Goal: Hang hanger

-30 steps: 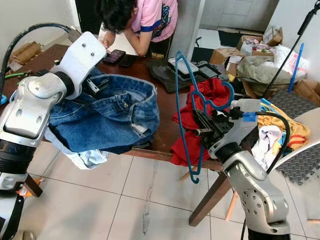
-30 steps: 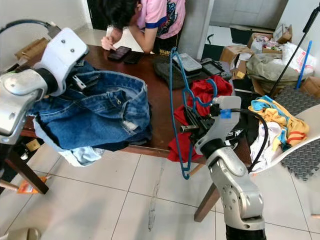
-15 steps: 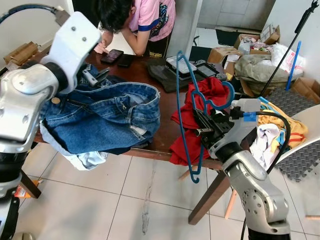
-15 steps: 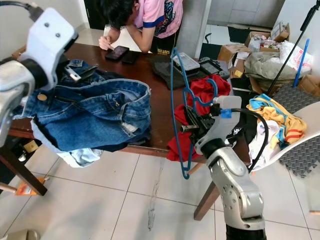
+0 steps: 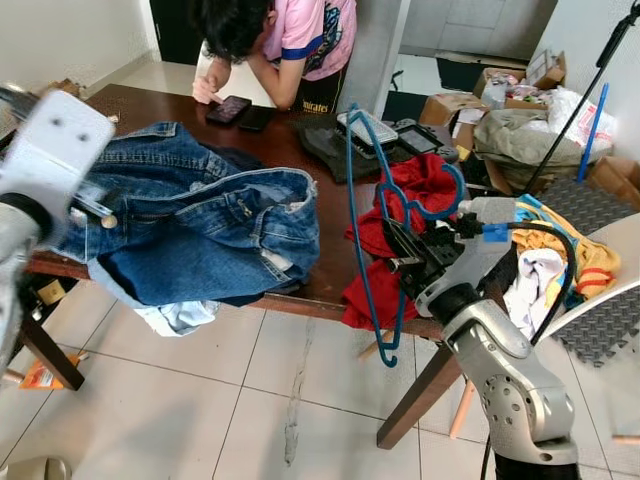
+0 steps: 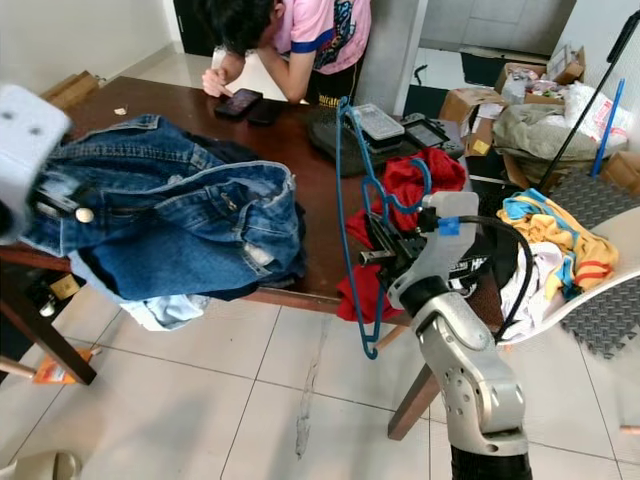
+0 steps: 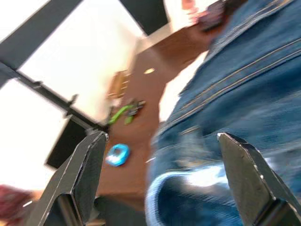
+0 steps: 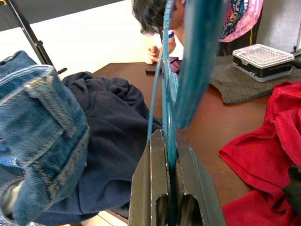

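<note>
Beside the near right corner of the wooden table (image 5: 320, 215), the right arm reaches up from below with its forearm bent toward the table edge, and the right gripper (image 5: 405, 252) is clamped on the blue hanger (image 5: 361, 220). The hanger stands nearly upright in its grasp, its hook curling above the gripper and its long wire frame running from over the tabletop down past the table edge toward the tiled floor (image 5: 250, 400). Behind the gripper, a red garment (image 5: 425, 190) lies on the table's right end and hangs over its edge.

At the table's left end, the left arm is raised and bent, its white wrist housing over a heap of blue jeans (image 5: 200, 220). The left gripper (image 7: 160, 181) has its fingers spread wide with nothing between them, denim just beyond.

From the right wrist view, both black fingers (image 8: 153, 188) pinch the hanger's thin blue wire, and a dark navy garment (image 8: 113, 141) lies on the table beside the jeans. At the table's far side a person (image 5: 285, 40) leans over a phone (image 5: 228, 109)
</note>
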### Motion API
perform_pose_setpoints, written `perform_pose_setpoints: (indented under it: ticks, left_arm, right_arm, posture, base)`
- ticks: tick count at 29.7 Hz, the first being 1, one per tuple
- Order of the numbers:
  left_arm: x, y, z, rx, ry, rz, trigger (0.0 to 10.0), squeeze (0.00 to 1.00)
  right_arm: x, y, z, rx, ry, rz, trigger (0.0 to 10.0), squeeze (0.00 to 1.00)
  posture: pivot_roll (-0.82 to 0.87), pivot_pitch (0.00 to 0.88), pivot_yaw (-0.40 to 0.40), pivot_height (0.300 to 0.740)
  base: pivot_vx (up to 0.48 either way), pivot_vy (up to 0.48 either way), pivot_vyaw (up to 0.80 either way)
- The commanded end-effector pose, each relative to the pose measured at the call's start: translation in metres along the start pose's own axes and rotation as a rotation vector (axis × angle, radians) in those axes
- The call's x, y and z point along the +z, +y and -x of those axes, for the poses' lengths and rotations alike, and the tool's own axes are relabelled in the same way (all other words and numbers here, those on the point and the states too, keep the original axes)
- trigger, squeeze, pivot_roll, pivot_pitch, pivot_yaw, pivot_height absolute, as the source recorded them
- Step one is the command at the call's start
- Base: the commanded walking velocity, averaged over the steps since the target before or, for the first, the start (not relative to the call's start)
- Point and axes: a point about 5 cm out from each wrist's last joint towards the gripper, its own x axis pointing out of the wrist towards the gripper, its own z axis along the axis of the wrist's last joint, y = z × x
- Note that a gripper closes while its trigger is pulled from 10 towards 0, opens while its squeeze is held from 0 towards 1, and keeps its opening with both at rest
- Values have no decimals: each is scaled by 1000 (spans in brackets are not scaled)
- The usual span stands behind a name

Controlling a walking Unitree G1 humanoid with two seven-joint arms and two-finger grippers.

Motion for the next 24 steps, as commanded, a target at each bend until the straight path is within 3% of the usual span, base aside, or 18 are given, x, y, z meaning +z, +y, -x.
perform_pose_setpoints:
  ticks: [1, 4, 7, 10, 12, 14, 20, 23, 24]
  left_arm:
    - [-3, 10, 5, 49, 33, -46, 10000, 0]
    - [-12, 18, 18, 104, 68, -96, 10000, 0]
    - [-18, 19, 24, 119, 94, -91, 10000, 0]
    - [-31, 12, 23, 92, 133, -56, 10000, 0]
    - [-39, 9, 20, 82, 151, 10, 10000, 0]
    - [-34, 4, 16, 59, 111, 67, 10000, 0]
    - [-35, -4, 17, 24, 113, 63, 10000, 0]
    - [-36, -13, 18, -25, 110, 97, 10000, 0]
    - [-32, -23, 19, -83, 81, 106, 10000, 0]
  right_arm:
    - [-1, -2, -1, 4, 6, -7, 10000, 0]
    - [-2, -1, -2, 11, 9, -12, 10000, 0]
    - [-3, 0, -2, 18, 11, -16, 10000, 0]
    - [-2, 0, -4, 22, 10, -18, 10000, 0]
    - [-2, 1, -5, 25, 10, -15, 10000, 0]
    - [-1, 0, -5, 23, 8, -13, 10000, 0]
    - [-1, -2, -3, 17, 7, -11, 10000, 0]
    - [-1, -2, -3, 18, 9, -11, 10000, 0]
    - [-2, -2, -2, 18, 9, -10, 10000, 0]
  posture:
    - [146, 118, -75, 740]
    - [152, 119, -79, 740]
    - [152, 119, -79, 740]
    - [161, 118, -86, 740]
    - [159, 116, -87, 740]
    - [152, 114, -87, 740]
    - [146, 113, -81, 740]
    - [138, 112, -81, 740]
    - [140, 112, -83, 740]
  base:
    - [0, 0, 0]
    - [0, 0, 0]
    - [0, 0, 0]
    - [0, 0, 0]
    - [0, 0, 0]
    - [0, 0, 0]
    - [0, 0, 0]
    - [0, 0, 0]
    - [0, 0, 0]
